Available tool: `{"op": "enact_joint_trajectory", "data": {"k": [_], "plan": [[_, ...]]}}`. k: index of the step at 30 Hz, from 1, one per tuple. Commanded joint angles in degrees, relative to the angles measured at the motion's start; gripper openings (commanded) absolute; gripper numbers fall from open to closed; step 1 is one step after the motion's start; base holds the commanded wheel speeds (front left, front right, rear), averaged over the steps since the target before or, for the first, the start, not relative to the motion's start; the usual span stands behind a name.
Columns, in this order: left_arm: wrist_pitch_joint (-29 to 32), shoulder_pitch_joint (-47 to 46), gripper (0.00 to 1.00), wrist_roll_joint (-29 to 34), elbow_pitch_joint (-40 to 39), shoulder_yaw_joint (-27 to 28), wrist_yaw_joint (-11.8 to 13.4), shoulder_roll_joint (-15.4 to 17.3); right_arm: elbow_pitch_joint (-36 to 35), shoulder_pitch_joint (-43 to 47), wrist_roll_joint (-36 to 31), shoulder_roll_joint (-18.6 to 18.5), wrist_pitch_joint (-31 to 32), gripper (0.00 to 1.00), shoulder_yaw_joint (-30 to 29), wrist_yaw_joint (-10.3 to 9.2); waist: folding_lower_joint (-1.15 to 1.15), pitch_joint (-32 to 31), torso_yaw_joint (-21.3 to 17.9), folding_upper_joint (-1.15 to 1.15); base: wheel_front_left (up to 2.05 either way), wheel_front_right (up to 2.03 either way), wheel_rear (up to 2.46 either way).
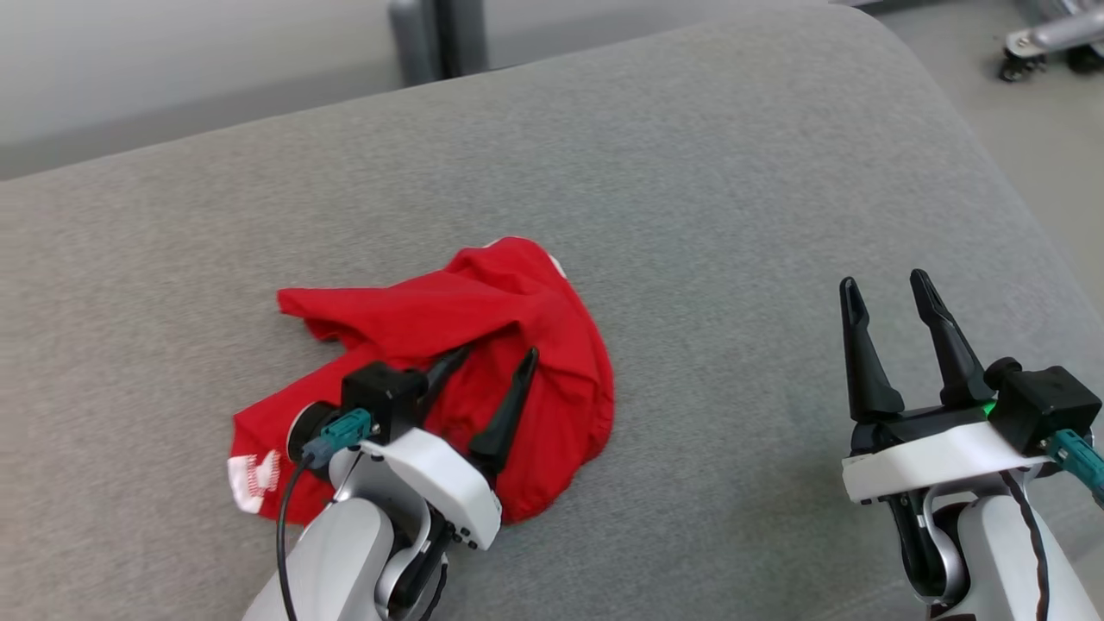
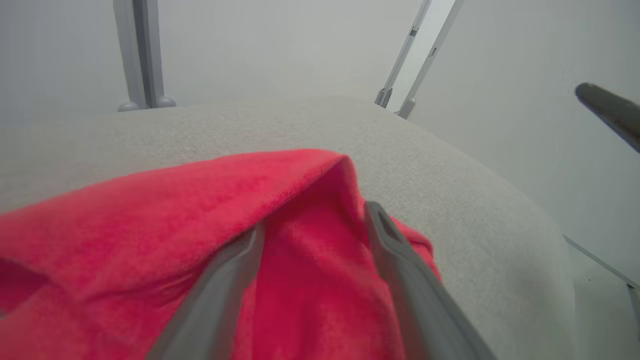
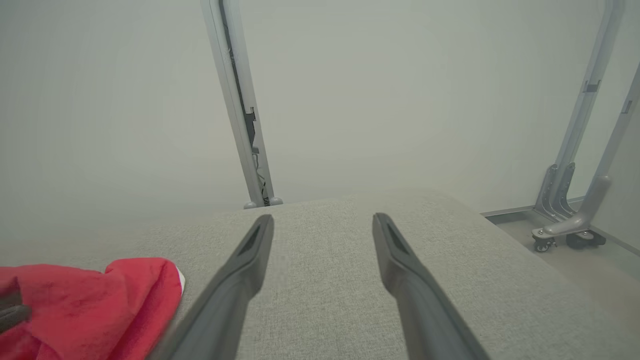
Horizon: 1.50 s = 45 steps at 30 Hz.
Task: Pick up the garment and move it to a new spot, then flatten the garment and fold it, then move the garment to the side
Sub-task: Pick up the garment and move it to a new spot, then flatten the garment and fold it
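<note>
My left pincer (image 1: 496,354) stands wide over the crumpled red garment (image 1: 517,293), which lies left of the middle of the grey cushion (image 1: 690,172); my right pincer (image 1: 886,282), also wide, hovers nearer its right edge.

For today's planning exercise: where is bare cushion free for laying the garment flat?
Bare cushion lies between the red garment and the right hand, and beyond the garment toward the far edge. Crowded: around the left hand over the garment.
</note>
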Motion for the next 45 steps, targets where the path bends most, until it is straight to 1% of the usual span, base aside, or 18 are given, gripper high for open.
{"op": "enact_joint_trajectory", "data": {"k": [1, 7, 10, 11, 13, 20, 27, 31, 34, 45], "plan": [[-0.8, 1.0, 1.0, -0.4, -1.3, 0.4, 0.2, 0.7, 0.1, 0.2, -0.7, -0.3, -0.5, 1.0, -0.3, 0.01, 0.0, -1.6, 3.1, 0.0, 0.0, 0.0, 0.0], [-2.9, 4.9, 1.0, -1.4, -6.9, 2.2, 2.1, 2.3, -0.4, 1.3, -1.9, -0.3, 0.4, 1.0, -1.2, 0.01, 0.0, -4.3, 8.9, 0.0, 0.0, 0.0, 0.0], [-4.0, 6.4, 1.0, -1.6, -9.2, 4.2, 3.5, 3.9, -1.0, 1.7, -2.3, -0.3, 1.2, 1.0, -1.1, 0.01, 0.0, -5.5, 11.2, 0.0, 0.0, 0.0, 0.0], [-4.0, 6.4, 1.0, -1.6, -9.2, 4.2, 3.5, 3.9, -1.0, 1.7, -2.3, -0.3, 1.2, 1.0, -1.1, 0.01, 0.0, -5.5, 11.2, 0.0, 0.0, 0.0, 0.0], [-4.8, 7.1, 1.0, -1.8, -10.6, 5.7, 4.3, 4.7, -1.3, 2.4, -2.7, -0.3, 1.7, 1.0, -1.3, 0.01, 0.0, -6.4, 12.5, 0.0, 0.0, 0.0, 0.0], [-6.1, 10.0, 1.0, -2.1, -14.0, 10.3, 7.1, 8.4, -2.5, 4.2, -3.6, -0.3, 3.3, 1.0, -1.4, 0.01, 0.0, -9.2, 16.0, 0.0, 0.0, 0.0, 0.0], [-6.7, 14.0, 1.0, -2.4, -18.3, 14.5, 9.6, 12.0, -3.3, 5.9, -3.8, -0.3, 4.5, 1.0, -1.1, 0.01, 0.0, -11.1, 17.2, 0.0, 0.0, 0.0, 0.0], [-6.0, 16.7, 1.0, -1.9, -21.2, 15.1, 10.6, 13.6, -3.7, 7.1, -4.1, -0.3, 4.9, 1.0, -1.0, 0.01, 0.0, -11.9, 17.2, 0.0, 0.0, 0.0, 0.0], [-5.1, 18.3, 1.0, -1.6, -23.0, 15.0, 10.9, 14.8, -4.1, 8.0, -4.4, -0.3, 5.2, 1.0, -1.3, 0.01, 0.0, -12.3, 17.2, 0.0, 0.0, 0.0, 0.0], [-2.4, 21.9, 1.0, -1.4, -26.7, 14.4, 12.8, 16.0, -5.2, 10.5, -4.2, -0.3, 6.2, 1.0, -2.2, 0.01, 0.0, -13.0, 16.4, 0.0, 0.0, 0.0, 0.0]]}}
